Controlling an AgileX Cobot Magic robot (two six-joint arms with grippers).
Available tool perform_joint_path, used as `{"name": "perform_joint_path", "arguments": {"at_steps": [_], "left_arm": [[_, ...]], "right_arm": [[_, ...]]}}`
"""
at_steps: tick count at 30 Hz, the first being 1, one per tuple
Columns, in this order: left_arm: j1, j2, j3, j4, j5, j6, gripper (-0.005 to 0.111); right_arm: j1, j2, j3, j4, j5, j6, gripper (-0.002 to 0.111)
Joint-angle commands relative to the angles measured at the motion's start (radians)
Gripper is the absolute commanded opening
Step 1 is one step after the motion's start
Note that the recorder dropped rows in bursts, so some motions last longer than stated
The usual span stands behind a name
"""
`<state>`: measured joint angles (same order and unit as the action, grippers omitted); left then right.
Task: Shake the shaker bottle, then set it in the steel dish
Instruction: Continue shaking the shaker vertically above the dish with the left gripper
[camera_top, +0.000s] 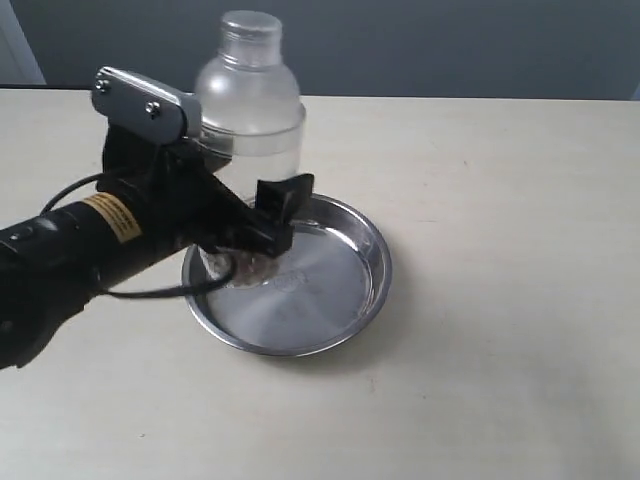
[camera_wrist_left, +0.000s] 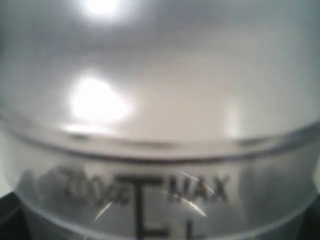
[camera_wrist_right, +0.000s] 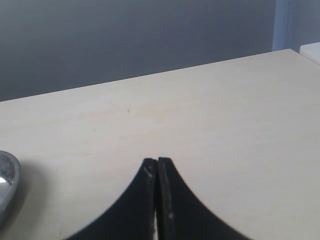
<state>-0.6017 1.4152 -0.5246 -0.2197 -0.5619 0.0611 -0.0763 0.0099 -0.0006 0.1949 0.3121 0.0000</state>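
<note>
Bottle (camera_top: 250, 100) upright between the left gripper's (camera_top: 252, 218) closed-in fingers, base over the dish (camera_top: 345, 290).
Shaking step, I judge; next, finish that and lower it into the dish without tipping it. Right gripper (camera_wrist_right: 157, 167) pressed together, idle.

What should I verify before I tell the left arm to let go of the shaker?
1. Shaker bottle inside the steel dish: cannot tell. In the exterior view its base is over the dish's left part, but how high does not show.
2. Base resting on the dish floor: cannot tell. The left gripper partly hides it.
3. Bottle upright: ok.
4. Cap seated on top: ok.
5. Left gripper's hold: ok. It is closed around the bottle's lower body.
6. Right gripper out of the way: ok. It is shut, over bare table, with only the dish's edge in its wrist view.
</note>
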Motion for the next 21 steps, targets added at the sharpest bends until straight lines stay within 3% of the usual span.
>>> {"name": "perform_joint_path", "arguments": {"at_steps": [1,3,4,5,6,7,8,9,11,12,13,14,15,16,17,19,20,21], "left_arm": [[-0.001,0.020,-0.011,-0.092,0.007,0.002,0.001],[-0.035,0.018,-0.011,0.337,0.045,-0.051,0.000],[-0.031,0.023,-0.010,0.246,0.014,-0.061,0.000],[-0.016,0.039,-0.002,0.049,-0.037,-0.050,0.000],[-0.009,0.056,0.000,-0.268,-0.103,-0.077,0.000],[-0.033,0.065,-0.009,-0.128,-0.082,-0.104,0.001],[-0.043,0.060,-0.009,0.191,-0.050,-0.102,0.001],[-0.044,0.066,-0.010,0.264,-0.039,-0.114,0.000],[-0.021,0.105,-0.013,-0.360,-0.087,-0.082,0.001],[-0.037,0.106,-0.013,-0.166,-0.054,-0.084,0.001],[-0.078,0.099,-0.013,0.428,-0.002,-0.098,0.000],[-0.068,0.102,-0.013,0.346,0.005,-0.116,0.000],[-0.041,0.115,-0.013,0.067,-0.016,-0.061,0.000],[-0.017,0.129,-0.013,-0.309,-0.058,-0.005,0.000],[-0.017,0.129,-0.013,-0.317,-0.036,0.011,0.000],[-0.026,0.127,-0.013,-0.067,0.005,-0.081,0.000],[-0.029,0.102,-0.027,0.145,-0.083,-0.110,0.000],[-0.029,0.052,-0.051,0.237,-0.119,-0.110,0.000]], "right_arm": [[-0.003,-0.005,0.001,-0.003,-0.008,0.000,-0.001],[-0.003,-0.005,0.001,-0.003,-0.008,0.000,-0.001],[-0.003,-0.005,0.001,-0.003,-0.008,0.000,-0.001],[-0.003,-0.005,0.001,-0.003,-0.008,0.000,-0.001],[-0.003,-0.005,0.001,-0.003,-0.008,0.000,-0.001],[-0.003,-0.005,0.001,-0.003,-0.008,0.000,-0.001],[-0.003,-0.005,0.001,-0.003,-0.008,0.000,-0.001],[-0.003,-0.005,0.001,-0.003,-0.008,0.000,-0.001],[-0.003,-0.005,0.001,-0.003,-0.008,0.000,-0.001],[-0.003,-0.005,0.001,-0.003,-0.008,0.000,-0.001],[-0.003,-0.005,0.001,-0.003,-0.008,0.000,-0.001],[-0.003,-0.005,0.001,-0.003,-0.008,0.000,-0.001],[-0.003,-0.005,0.001,-0.003,-0.008,0.000,-0.001],[-0.003,-0.005,0.001,-0.003,-0.008,0.000,-0.001],[-0.003,-0.005,0.001,-0.003,-0.008,0.000,-0.001],[-0.003,-0.005,0.001,-0.003,-0.008,0.000,-0.001],[-0.003,-0.005,0.001,-0.003,-0.008,0.000,-0.001],[-0.003,-0.005,0.001,-0.003,-0.008,0.000,-0.001]]}}
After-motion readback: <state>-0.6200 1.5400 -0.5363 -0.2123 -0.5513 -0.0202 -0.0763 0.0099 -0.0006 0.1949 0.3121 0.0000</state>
